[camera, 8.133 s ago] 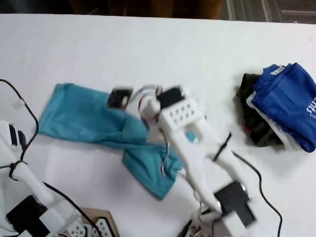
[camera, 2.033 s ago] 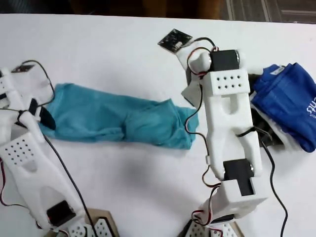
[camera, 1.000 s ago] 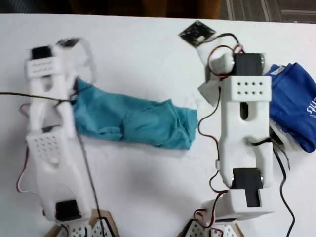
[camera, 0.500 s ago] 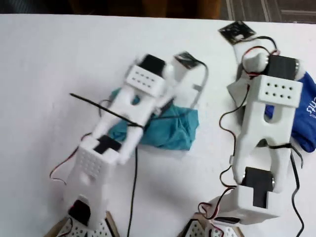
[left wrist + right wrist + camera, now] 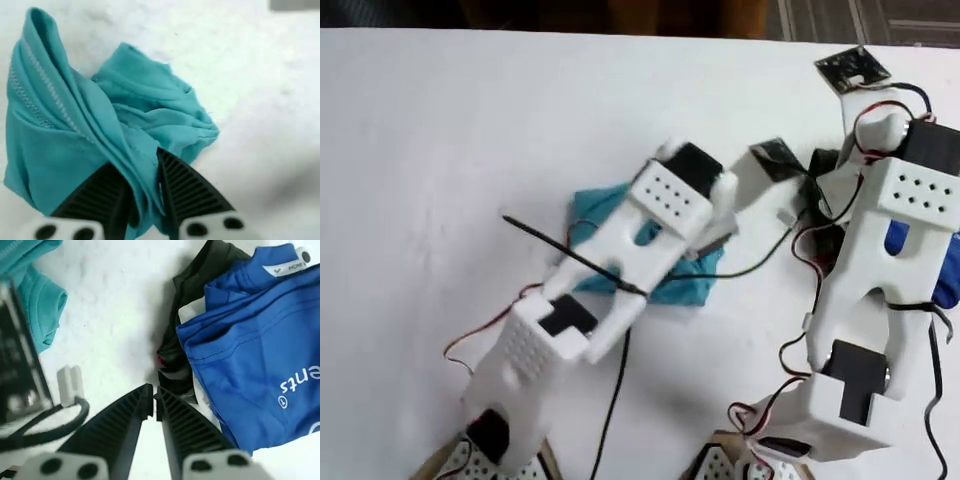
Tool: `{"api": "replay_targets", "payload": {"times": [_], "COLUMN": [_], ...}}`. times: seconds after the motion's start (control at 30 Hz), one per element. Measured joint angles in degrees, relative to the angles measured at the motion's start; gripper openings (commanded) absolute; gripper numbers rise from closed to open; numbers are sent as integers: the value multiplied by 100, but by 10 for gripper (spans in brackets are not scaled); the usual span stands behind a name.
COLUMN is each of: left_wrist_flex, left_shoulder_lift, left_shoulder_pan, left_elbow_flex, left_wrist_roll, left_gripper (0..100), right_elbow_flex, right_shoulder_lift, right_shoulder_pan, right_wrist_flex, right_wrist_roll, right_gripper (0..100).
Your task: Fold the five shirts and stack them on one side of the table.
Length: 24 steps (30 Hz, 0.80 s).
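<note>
Left tool (image 5: 142, 175) clamped tight on a fold of the teal shirt (image 5: 75, 150), cloth pinched between both fingers. The rest of the shirt is bunched in a heap just ahead of the tool on the desk (image 5: 470, 120). Right tool (image 5: 154, 395) closed to a sliver, holding nothing, tips just above the desk. Right beside its tips is a stack with the blue shirt (image 5: 250, 340) on top and a black shirt (image 5: 200, 270) under it. The blue shirt has a collar tag (image 5: 290, 265) and white print (image 5: 300, 380). Desk top white, slightly textured. Past its far edge, dark floor (image 5: 820, 15).
</note>
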State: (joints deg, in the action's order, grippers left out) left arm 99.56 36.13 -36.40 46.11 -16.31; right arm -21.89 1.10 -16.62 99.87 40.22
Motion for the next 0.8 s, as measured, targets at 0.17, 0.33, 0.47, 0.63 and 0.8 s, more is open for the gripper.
{"api": "replay_targets", "payload": {"times": [0.17,0.33,0.47,0.63,0.8], "left_wrist_flex": [-88,88,193,202,202], "left_shoulder_lift": [114,501,536,536,-26], "left_shoulder_pan": [-149,-149,-149,-79,413], "left_elbow_flex": [97,519,1108,1512,1574], "left_wrist_roll": [-9,-123,-105,-97,202], "left_gripper": [31,185,247,232,207], "right_elbow_flex": [0,0,-53,-132,-123], "right_shoulder_lift": [0,0,-44,-360,-360], "right_shoulder_pan": [-53,-53,-53,-44,-44], "right_wrist_flex": [9,9,-44,-246,-299], "right_wrist_roll": [0,0,-9,-18,0], "right_gripper": [20,20,20,20,20]}}
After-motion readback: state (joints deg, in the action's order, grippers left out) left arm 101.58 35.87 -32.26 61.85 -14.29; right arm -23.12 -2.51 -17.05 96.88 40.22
